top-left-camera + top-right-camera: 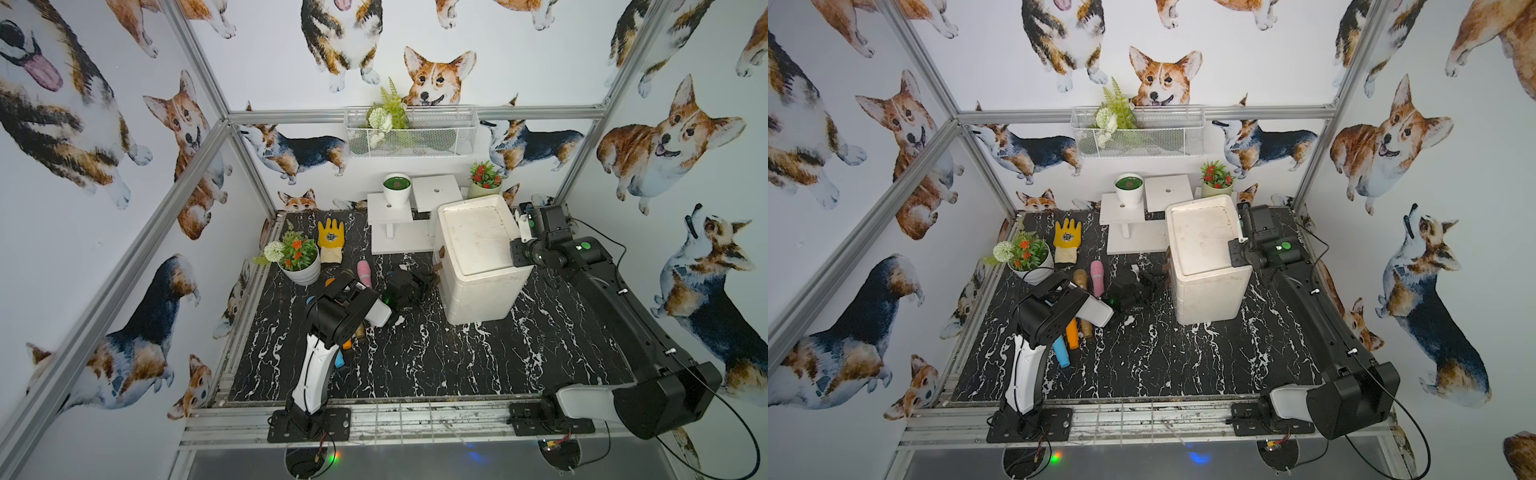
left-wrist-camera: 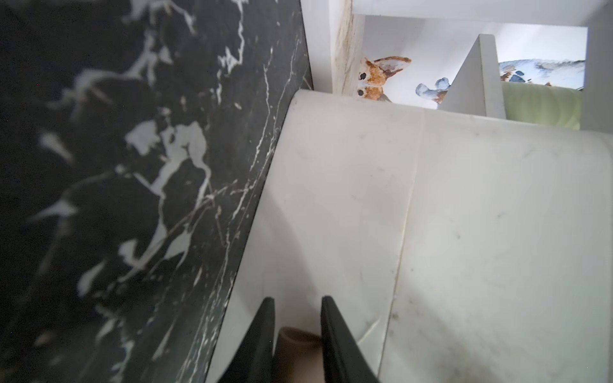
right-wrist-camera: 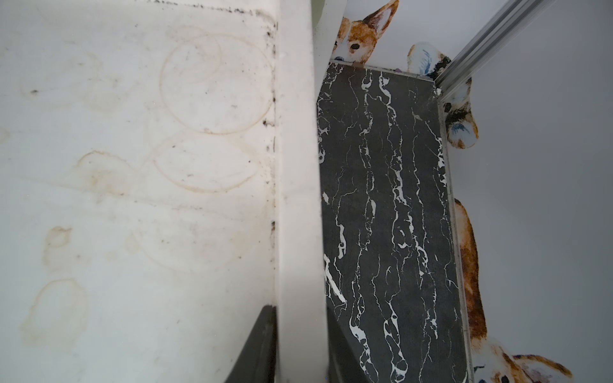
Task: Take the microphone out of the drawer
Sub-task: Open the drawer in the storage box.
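Note:
A white drawer cabinet (image 1: 478, 266) (image 1: 1204, 257) stands right of the middle of the black marble table. Brown handles (image 1: 441, 251) stick out of its left face. My left gripper (image 1: 432, 280) (image 1: 1158, 277) reaches that face and is shut on a tan drawer handle (image 2: 298, 345), which sits between the black fingers (image 2: 262, 331). The drawer fronts (image 2: 331, 199) look flush. My right gripper (image 1: 523, 232) (image 1: 1241, 232) (image 3: 300, 311) is shut on the raised rim (image 3: 295, 165) of the cabinet's top at its right edge. The microphone is hidden.
Pink (image 1: 1097, 276), brown (image 1: 1081, 280), orange (image 1: 1072, 334) and blue (image 1: 1061, 353) handheld toys lie by my left arm. A flower pot (image 1: 299, 257), a yellow glove (image 1: 331, 241), white stands (image 1: 395, 216) with pots and a wall basket (image 1: 411, 131) fill the back.

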Motion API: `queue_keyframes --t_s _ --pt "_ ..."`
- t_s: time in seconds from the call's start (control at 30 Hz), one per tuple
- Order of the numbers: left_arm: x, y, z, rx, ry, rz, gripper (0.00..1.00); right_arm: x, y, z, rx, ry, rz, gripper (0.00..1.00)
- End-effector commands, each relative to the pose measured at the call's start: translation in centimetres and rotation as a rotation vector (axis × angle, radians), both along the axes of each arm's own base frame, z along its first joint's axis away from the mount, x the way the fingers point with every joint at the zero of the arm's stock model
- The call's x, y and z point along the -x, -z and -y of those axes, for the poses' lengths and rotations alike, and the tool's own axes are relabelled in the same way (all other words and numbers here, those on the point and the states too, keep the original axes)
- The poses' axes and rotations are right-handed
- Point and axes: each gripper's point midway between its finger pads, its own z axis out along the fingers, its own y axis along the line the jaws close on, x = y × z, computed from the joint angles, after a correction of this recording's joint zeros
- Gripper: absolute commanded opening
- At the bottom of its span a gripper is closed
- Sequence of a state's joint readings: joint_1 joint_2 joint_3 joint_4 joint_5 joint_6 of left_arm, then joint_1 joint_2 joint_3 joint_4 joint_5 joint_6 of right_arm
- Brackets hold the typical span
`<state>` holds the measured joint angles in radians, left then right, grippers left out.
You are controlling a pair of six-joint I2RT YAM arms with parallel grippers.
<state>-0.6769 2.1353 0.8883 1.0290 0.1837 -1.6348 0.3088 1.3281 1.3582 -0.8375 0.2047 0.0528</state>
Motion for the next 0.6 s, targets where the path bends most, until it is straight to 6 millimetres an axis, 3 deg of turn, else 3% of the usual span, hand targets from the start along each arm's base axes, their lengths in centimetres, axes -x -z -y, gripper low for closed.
queue_keyframes --t_s 0.0,0.3,0.33,0.57 --pt "-0.1 -0.8 0.0 0.022 -0.008 0.031 0.16 5.2 4.8 0.2 0.040 -0.049 -0.291 0.25" --pt "0.0 -1.0 -0.6 0.000 -0.009 0.040 0.02 5.2 4.9 0.3 0.042 -0.049 -0.292 0.25" --pt "0.8 0.2 -1.2 -0.024 -0.008 0.016 0.02 5.2 4.9 0.3 0.042 -0.048 -0.292 0.25" --pt "1.1 0.0 -2.6 -0.081 0.002 0.029 0.00 5.3 4.9 0.3 0.045 -0.047 -0.289 0.25"
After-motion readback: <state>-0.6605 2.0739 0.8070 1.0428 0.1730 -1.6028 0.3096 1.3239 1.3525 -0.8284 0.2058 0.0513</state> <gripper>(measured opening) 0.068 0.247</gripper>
